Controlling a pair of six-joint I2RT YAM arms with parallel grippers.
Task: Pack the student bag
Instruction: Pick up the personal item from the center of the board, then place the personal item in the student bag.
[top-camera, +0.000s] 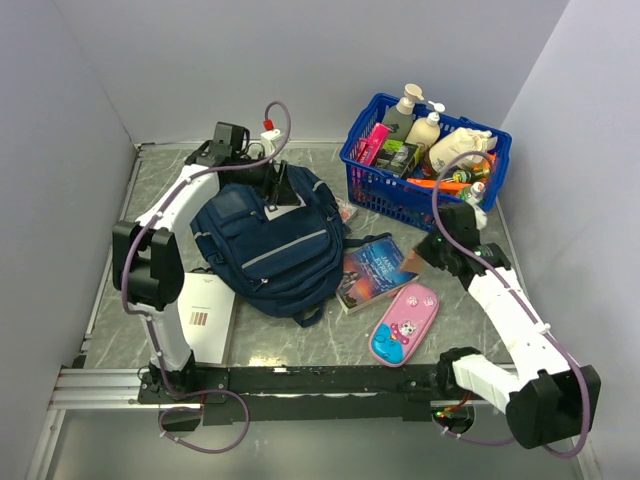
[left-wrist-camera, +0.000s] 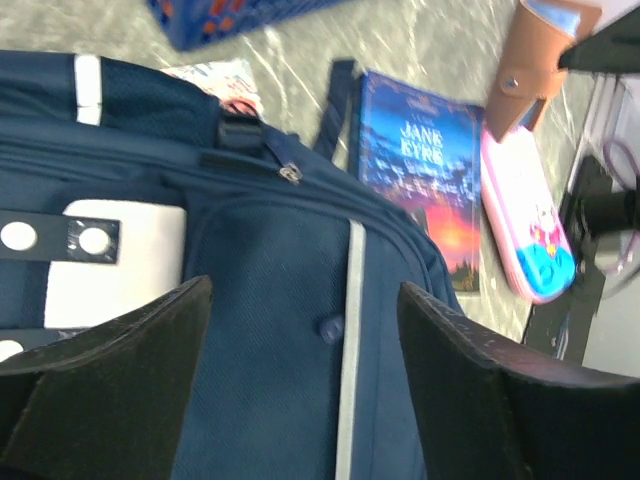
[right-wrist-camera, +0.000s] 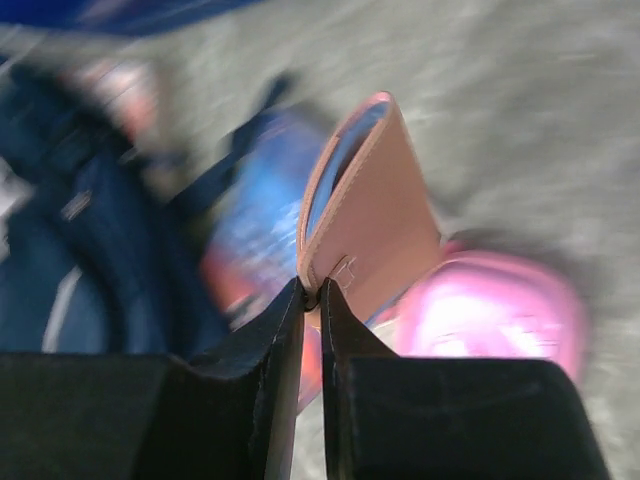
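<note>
1. Grey marbled table (top-camera: 290, 340) with pale walls (top-camera: 300, 60) closing in its far, left and right edges.
2. The student bag (top-camera: 265, 245), navy with grey trim, lies flat left of the table's middle, its front pockets facing up and its top end toward the far edge.
3. The left gripper (top-camera: 283, 190) hangs over the bag's far end with its jaws spread wide and nothing between them. Its wrist view looks down between the fingers (left-wrist-camera: 130, 360) onto the bag's zipped pocket and grey stripe.
4. The right gripper (top-camera: 432, 250) is right of the table's middle, raised off the surface, its jaws pinched narrow on the edge of a tan leather case (right-wrist-camera: 370, 230). The case hangs from the fingertips, with a blue lining showing along its open edge.
5. A book (top-camera: 375, 268) with a dark blue cover reading "Jane Eyre" lies flat just beside the bag's right side, one bag strap across its corner.
6. A pink pencil case (top-camera: 405, 322) lies toward the near edge, right of the book.
7. A blue basket (top-camera: 400, 190) full of bottles and packets stands at the far right corner.
8. A white booklet (top-camera: 210, 315) lies near the near left corner, partly under the bag.
</note>
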